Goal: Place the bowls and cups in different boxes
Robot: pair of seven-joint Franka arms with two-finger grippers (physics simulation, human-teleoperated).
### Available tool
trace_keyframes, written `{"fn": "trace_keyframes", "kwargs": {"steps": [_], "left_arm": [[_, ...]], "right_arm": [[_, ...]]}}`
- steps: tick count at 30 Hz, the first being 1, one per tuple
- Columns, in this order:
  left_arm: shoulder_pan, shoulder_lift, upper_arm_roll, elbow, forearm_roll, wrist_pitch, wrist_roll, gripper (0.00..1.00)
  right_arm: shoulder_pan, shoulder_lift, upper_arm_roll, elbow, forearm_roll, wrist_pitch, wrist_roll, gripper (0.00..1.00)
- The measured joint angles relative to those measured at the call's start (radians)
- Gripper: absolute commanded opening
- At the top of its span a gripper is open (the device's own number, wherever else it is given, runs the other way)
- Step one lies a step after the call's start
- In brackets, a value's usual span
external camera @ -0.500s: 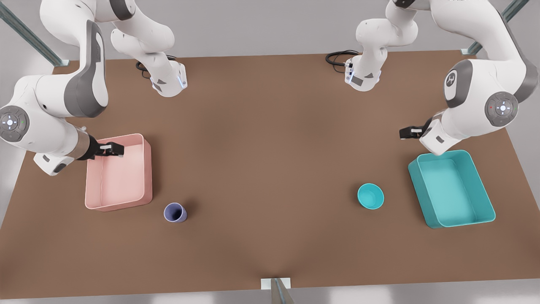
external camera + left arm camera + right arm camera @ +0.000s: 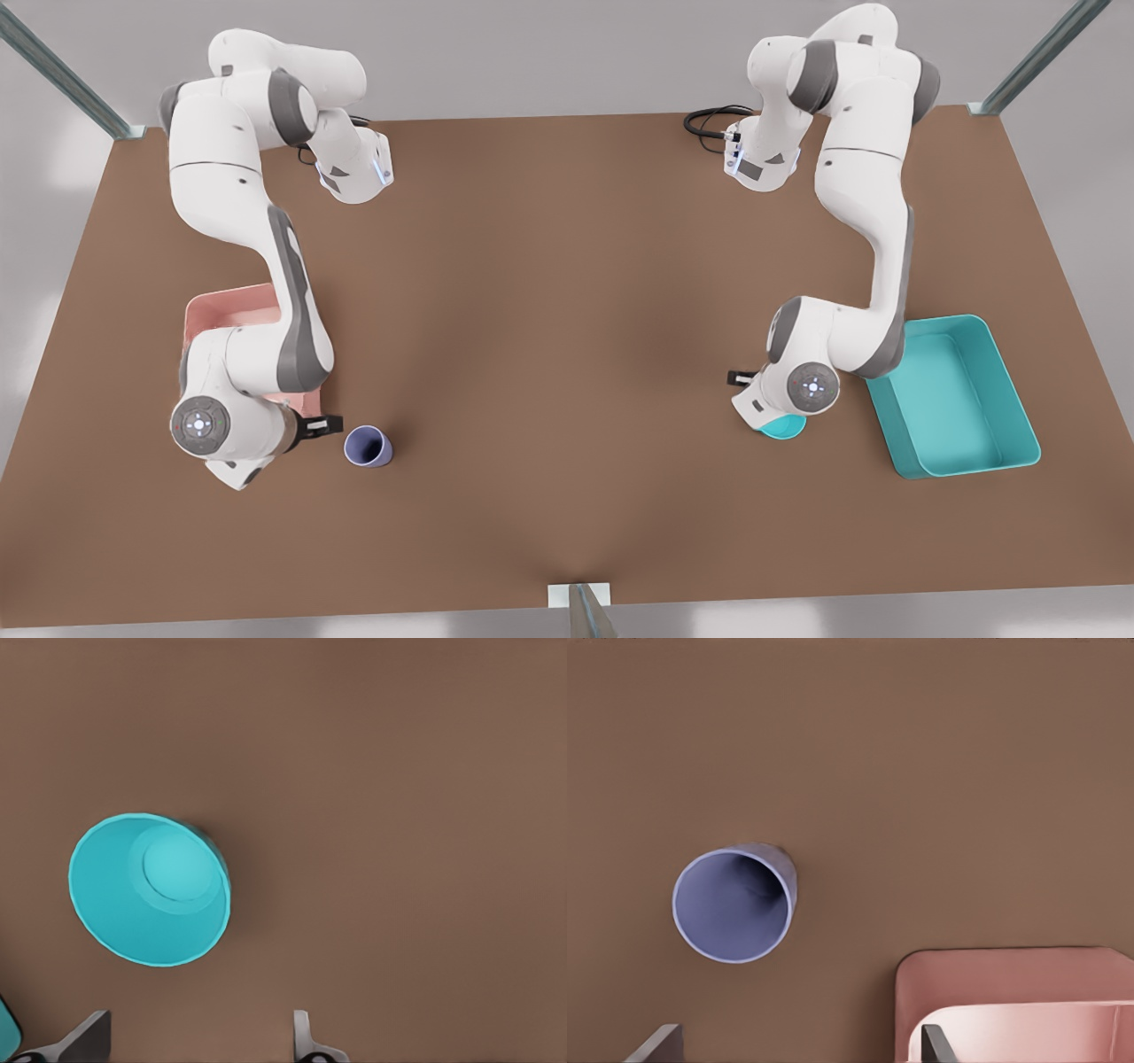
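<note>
The lavender cup (image 2: 368, 446) stands upright on the table just off the pink box's (image 2: 232, 307) near corner. My right gripper (image 2: 323, 424) hovers beside the cup at the front view's left; in the right wrist view the cup (image 2: 733, 904) lies ahead of the right gripper (image 2: 793, 1050), whose fingers are open and empty. The teal bowl (image 2: 785, 428) is mostly hidden under my left arm's wrist, next to the teal box (image 2: 952, 399). The left wrist view has the bowl (image 2: 151, 890) upright ahead of the open left gripper (image 2: 195, 1050), a little to one side of its fingers (image 2: 89, 1034).
The pink box (image 2: 1010, 992) sits close to the cup, largely covered by the right arm in the front view. Both arm bases and a black cable (image 2: 709, 120) are at the table's far edge. A metal post (image 2: 585, 611) stands at the near edge.
Both arms have swung toward the table's near side: the right gripper went from over the pink box to beside the cup, the left from behind the teal box to over the bowl.
</note>
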Motion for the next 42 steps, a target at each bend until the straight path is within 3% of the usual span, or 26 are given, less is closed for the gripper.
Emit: {"fn": "trace_keyframes", "kwargs": {"steps": [12, 13, 14, 15, 18, 19, 25, 26, 28, 30, 33, 37, 40, 42], "left_arm": [[-0.003, 0.120, 0.013, -0.070, 0.049, 0.239, -0.010, 1.00], [-0.002, 0.128, 0.015, -0.070, 0.050, 0.250, -0.011, 0.92], [-0.002, 0.132, 0.016, -0.070, 0.051, 0.260, -0.011, 0.67], [-0.003, 0.134, 0.019, -0.069, 0.052, 0.268, -0.012, 0.51], [-0.003, 0.136, 0.023, -0.069, 0.066, 0.284, -0.022, 0.25], [-0.004, 0.136, 0.024, -0.069, 0.074, 0.286, -0.028, 0.21], [0.001, 0.092, 0.034, -0.066, 0.064, 0.288, -0.040, 0.21], [0.006, 0.070, 0.038, -0.065, 0.063, 0.278, -0.042, 0.21], [0.019, -0.011, 0.059, -0.065, 0.061, 0.236, -0.045, 0.21], [0.058, -0.132, 0.083, -0.065, 0.060, 0.163, -0.050, 0.21], [0.121, -0.210, 0.174, -0.059, 0.059, 0.063, -0.056, 0.21], [0.196, -0.180, 0.219, -0.060, 0.082, 0.020, -0.057, 0.21], [0.250, -0.113, 0.222, -0.062, 0.088, 0.039, -0.050, 0.21], [0.272, -0.072, 0.222, -0.061, 0.090, 0.064, -0.045, 0.21]], "right_arm": [[0.001, 0.085, 0.003, -0.049, 0.038, 0.214, 0.004, 1.00], [0.001, 0.091, 0.003, -0.055, 0.040, 0.221, 0.004, 1.00], [0.001, 0.096, 0.003, -0.059, 0.042, 0.227, 0.004, 1.00], [0.001, 0.099, 0.003, -0.065, 0.043, 0.233, 0.004, 1.00], [0.003, 0.101, 0.002, -0.095, 0.039, 0.248, 0.005, 1.00], [0.002, 0.102, 0.002, -0.109, 0.037, 0.255, 0.005, 1.00], [-0.001, 0.129, 0.002, -0.137, 0.034, 0.292, 0.006, 1.00], [-0.001, 0.133, 0.002, -0.138, 0.034, 0.296, 0.006, 0.94], [0.000, 0.137, 0.002, -0.138, 0.034, 0.303, 0.007, 0.67], [0.002, 0.136, 0.002, -0.137, 0.035, 0.306, 0.005, 0.23], [0.008, 0.131, 0.001, -0.130, 0.047, 0.305, -0.005, 0.21], [0.004, 0.116, 0.005, -0.127, 0.043, 0.301, -0.010, 0.21], [-0.041, 0.004, 0.005, -0.152, 0.050, 0.252, -0.037, 0.21], [-0.097, -0.140, 0.002, -0.279, 0.053, 0.218, -0.068, 0.21]]}}
